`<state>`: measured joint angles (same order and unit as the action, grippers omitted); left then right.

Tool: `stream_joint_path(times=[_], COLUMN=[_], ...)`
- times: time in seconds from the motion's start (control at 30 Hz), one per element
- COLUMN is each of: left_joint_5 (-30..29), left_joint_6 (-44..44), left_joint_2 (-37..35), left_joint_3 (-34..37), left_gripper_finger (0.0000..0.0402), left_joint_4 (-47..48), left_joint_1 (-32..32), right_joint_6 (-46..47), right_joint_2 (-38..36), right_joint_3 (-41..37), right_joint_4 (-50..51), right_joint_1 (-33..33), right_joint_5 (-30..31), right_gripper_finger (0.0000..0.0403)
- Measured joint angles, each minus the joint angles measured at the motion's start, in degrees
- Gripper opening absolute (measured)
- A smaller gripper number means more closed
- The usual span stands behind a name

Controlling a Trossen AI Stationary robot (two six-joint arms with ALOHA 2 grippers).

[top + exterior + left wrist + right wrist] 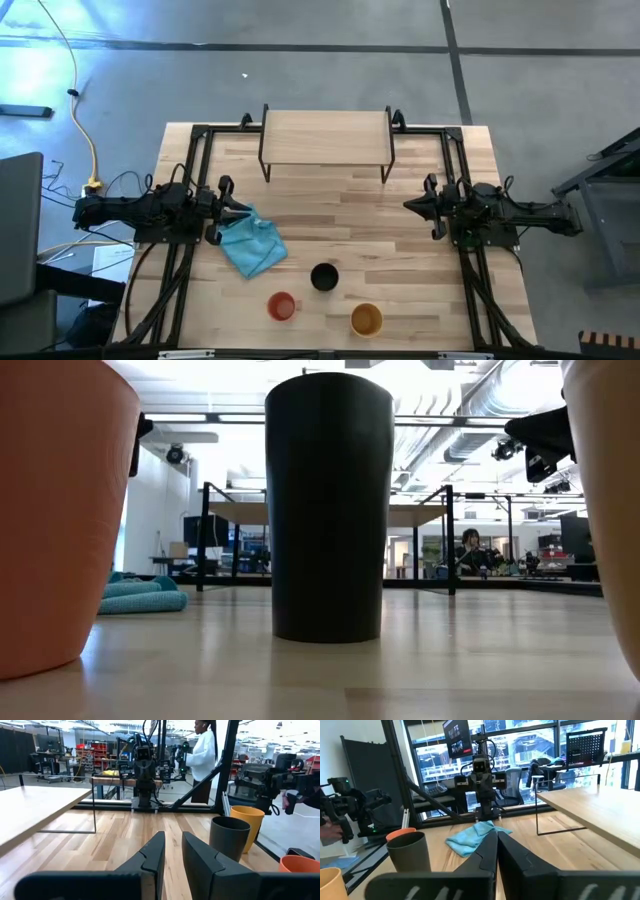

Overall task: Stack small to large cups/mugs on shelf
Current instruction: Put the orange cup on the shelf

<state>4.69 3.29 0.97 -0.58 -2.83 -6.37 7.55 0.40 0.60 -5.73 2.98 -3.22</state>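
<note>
Left gripper (171, 854): jaws standing only a narrow slit apart, holding nothing, parked at the left side of the table (400, 210) just beside the light blue cloth (250, 243). Right gripper (496, 851): jaws sitting nearly together, also holding nothing, waiting at the right side, well apart from every cup

Cups are standing upright and separate near the front edge: red cup (282, 306) on the left, black cup (324, 277) between and slightly farther back, yellow-orange cup (366, 319) on the right. Shelf (325, 135) is sitting at the far edge, its board carrying nothing, so no stacking is done yet

Handling judgement: these are looking like light, stiff tumblers with smooth tapered walls (likely slippery, and easy to tip). Taking hold across the rim, one finger inside and one outside, is seeming safer than squeezing the tapered body. Either jaws need opening wider first. The yellow-orange cup is probably going to the shelf first, with the others nesting inside it
</note>
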Motion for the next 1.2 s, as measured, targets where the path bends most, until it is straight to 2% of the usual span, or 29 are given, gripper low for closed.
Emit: stream_joint_path(times=[0.07, 0.2, 0.33, 0.43, 0.73, 0.87, 1.03, 1.2], left_joint_5=[0.0, -1.3, -2.4, -2.4, -2.6, 0.2, -1.5, -1.7], left_joint_6=[-0.1, -8.9, -8.3, -6.3, 19.8, 32.3, 36.6, 39.6], left_joint_2=[0.0, 0.0, 0.0, 0.0, 0.0, 0.0, 0.0, 0.0], left_joint_3=[0.0, 0.0, 0.0, 0.0, 0.0, 0.0, 0.0, 0.0], left_gripper_finger=[0.0056, 0.0056, 0.0056, 0.0056, 0.0056, 0.0056, 0.0056, 0.0056], left_joint_4=[0.0, -1.4, -3.4, -3.4, -4.8, -7.0, -10.0, -8.6], left_joint_1=[0.0, 0.0, 0.0, 0.0, 0.0, 0.0, 0.0, 0.0], right_joint_6=[0.2, 1.4, 2.5, 7.1, 30.2, 39.3, 42.6, 42.3], right_joint_2=[0.0, 0.0, 0.0, 0.0, 0.0, 0.0, 0.0, 0.0], right_joint_3=[0.0, 0.0, 0.0, 0.0, 0.0, 0.0, 0.0, 0.0], right_joint_4=[0.0, 0.0, -0.2, -1.5, -2.3, -3.4, -3.3, -3.2], right_joint_1=[0.0, 0.0, 0.0, 0.0, 0.0, 0.0, 0.0, 0.0], right_joint_5=[0.0, 0.0, 0.0, 0.0, 0.0, 0.0, 3.1, 3.9], right_gripper_finger=[0.0003, 0.0003, 0.0003, 0.0003, 0.0003, 0.0003, 0.0003, 0.0003])
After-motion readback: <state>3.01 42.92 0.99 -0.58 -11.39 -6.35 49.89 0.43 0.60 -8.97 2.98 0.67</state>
